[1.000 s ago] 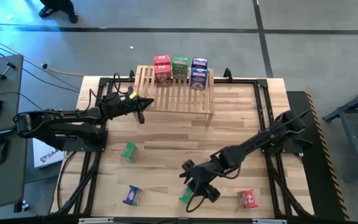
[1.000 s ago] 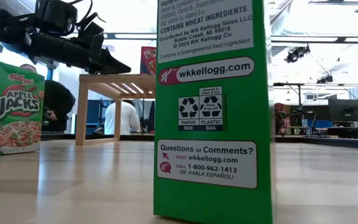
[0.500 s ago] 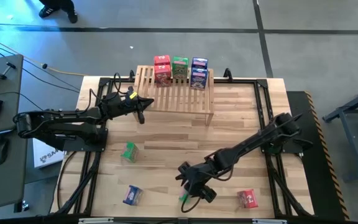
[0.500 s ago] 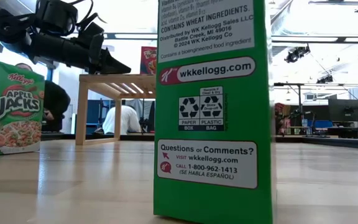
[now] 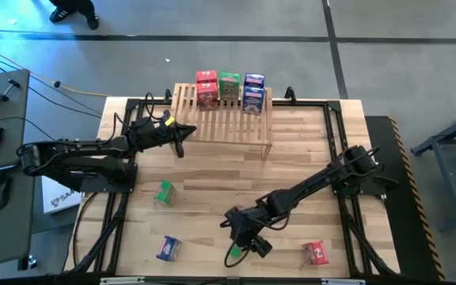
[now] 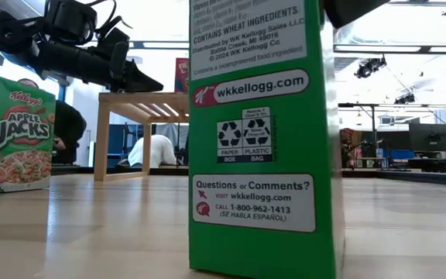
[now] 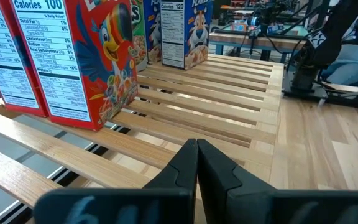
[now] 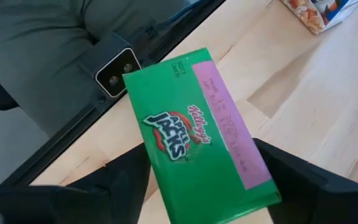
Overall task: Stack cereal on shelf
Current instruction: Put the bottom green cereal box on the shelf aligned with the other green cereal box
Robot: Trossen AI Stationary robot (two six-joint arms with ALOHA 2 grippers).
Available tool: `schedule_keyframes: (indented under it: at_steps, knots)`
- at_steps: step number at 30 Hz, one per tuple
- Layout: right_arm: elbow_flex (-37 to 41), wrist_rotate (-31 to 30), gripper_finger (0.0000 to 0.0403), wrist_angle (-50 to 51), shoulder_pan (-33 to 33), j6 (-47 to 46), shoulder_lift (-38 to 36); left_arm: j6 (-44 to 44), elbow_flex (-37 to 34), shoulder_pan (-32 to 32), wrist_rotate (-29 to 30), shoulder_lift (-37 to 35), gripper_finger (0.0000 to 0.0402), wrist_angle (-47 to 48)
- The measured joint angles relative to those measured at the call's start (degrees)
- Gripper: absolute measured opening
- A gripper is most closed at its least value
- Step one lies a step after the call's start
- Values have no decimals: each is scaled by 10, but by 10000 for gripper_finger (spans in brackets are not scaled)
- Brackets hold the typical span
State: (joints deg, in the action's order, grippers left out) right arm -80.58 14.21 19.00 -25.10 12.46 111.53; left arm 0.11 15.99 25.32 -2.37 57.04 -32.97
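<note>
The right gripper (image 5: 240, 241) is down at the near edge of the light wooden plank tabletop (image 5: 307, 150), hovering right over a small green Apple Jacks cardboard cereal box (image 8: 197, 137) that's standing upright there, right in front of the low camera. In the right wrist view the box's top face sits between the two dark fingers (image 8: 291, 168), which are spread to either side and don't look clamped on it yet, so I'd call that claw released and straddling the box. Handling-wise, this looks like a thin, light carton, so my guess is it tips or skids easily on the smooth wood and dents if squeezed hard. Best bet is probably pinching across the two broad faces near the top, gently and squarely, so it doesn't twist. The low light-wood slatted shelf (image 5: 226, 119) is at the far side of the table, with red, green and blue boxes already lined up along its back. The left gripper (image 7: 196, 163) waits just beside the shelf's left end, its fingers pressed together on nothing. Still loose on the table: another green box (image 5: 165, 192), a blue box (image 5: 169, 248) and a red box (image 5: 316, 252).
</note>
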Motion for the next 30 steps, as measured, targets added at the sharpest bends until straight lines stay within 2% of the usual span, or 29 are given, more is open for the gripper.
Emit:
schedule_keyframes:
  at_steps: [9,14,17,20,25,30]
  knots:
    - [0,9,146,-13,0,-26,0,1,0,4,-1,0,1,-1]
    - [-1,4,134,-14,5,-40,-13,-5,-1,21,-7,1,0,-9]
    - [-23,-13,135,0,14,-49,-23,-5,-2,40,-37,1,0,-16]
    - [-65,-43,135,44,26,-46,-29,-5,-2,60,-61,1,0,-27]
    - [-177,-100,135,175,63,-18,-30,-5,-2,85,-78,1,0,-32]
    - [-288,-107,135,273,130,21,-31,-5,-2,92,-97,1,1,-33]
